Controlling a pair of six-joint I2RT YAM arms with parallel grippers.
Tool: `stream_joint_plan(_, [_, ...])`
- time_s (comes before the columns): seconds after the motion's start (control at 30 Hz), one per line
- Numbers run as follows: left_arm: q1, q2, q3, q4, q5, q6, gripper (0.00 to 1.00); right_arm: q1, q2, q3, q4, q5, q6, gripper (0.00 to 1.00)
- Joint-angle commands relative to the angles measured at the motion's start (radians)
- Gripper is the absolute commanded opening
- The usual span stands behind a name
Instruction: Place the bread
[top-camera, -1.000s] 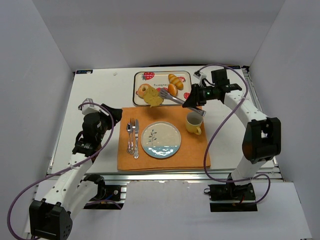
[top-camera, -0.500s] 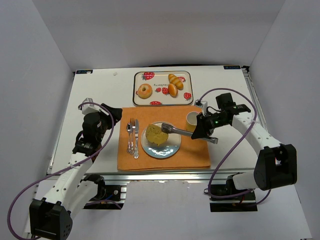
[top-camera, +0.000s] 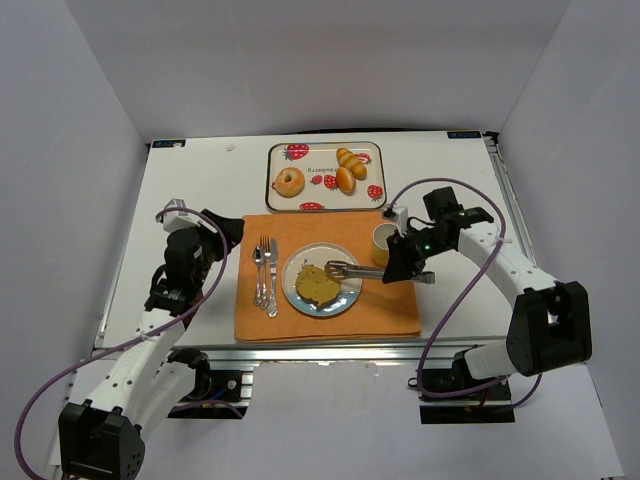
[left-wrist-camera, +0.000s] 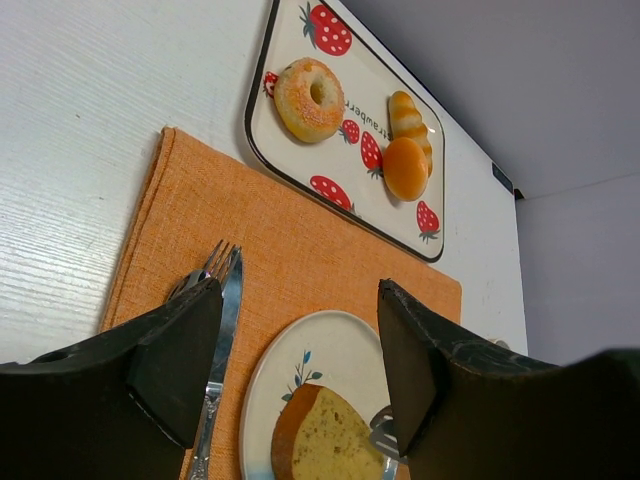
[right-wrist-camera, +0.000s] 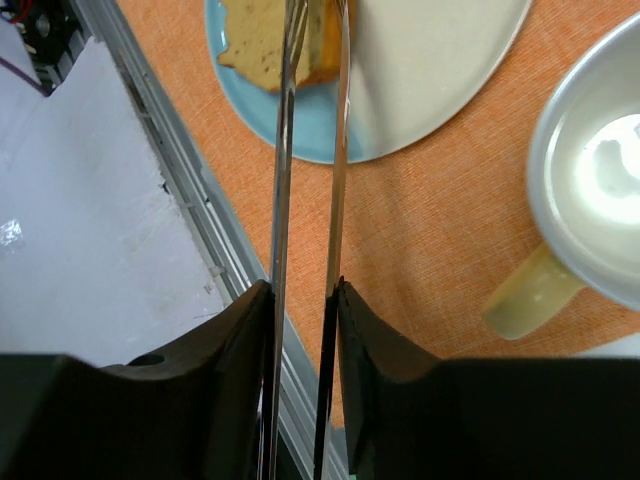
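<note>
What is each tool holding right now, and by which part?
The right tool grips the tongs by their handle end; their tips reach the bread slice on the plate. The left tool is open and holds nothing.

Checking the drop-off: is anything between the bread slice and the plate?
Nothing visible. The bread slice already lies on the plate, with the tongs in the right gripper at its edge; the cup stands apart beside the plate.

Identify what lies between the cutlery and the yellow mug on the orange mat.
The plate lies there, holding the bread slice, with the tongs reaching over its rim. The top view shows this most clearly.
</note>
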Motion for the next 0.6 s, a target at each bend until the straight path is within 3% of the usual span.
stream_joint_plan(0.0, [0.002,-0.026,-0.010,0.010,0.002,-0.006,0.73,0.004,0.010,0.066,0.020,0.007,-0.014,0.38])
stream_joint_plan(0.07, [0.002,-0.028,-0.009,0.008,0.002,-0.006,0.73,0.004,0.015,0.077,0.019,0.009,-0.014,0.43])
stream_joint_plan(0.23, [0.001,-0.029,-0.013,0.010,0.004,-0.005,0.73,0.002,0.010,0.086,0.028,0.007,-0.005,0.44])
stream_joint_plan(0.57, [0.002,-0.031,-0.012,0.013,0.002,0.000,0.73,0.002,0.045,0.241,0.130,0.044,0.067,0.37])
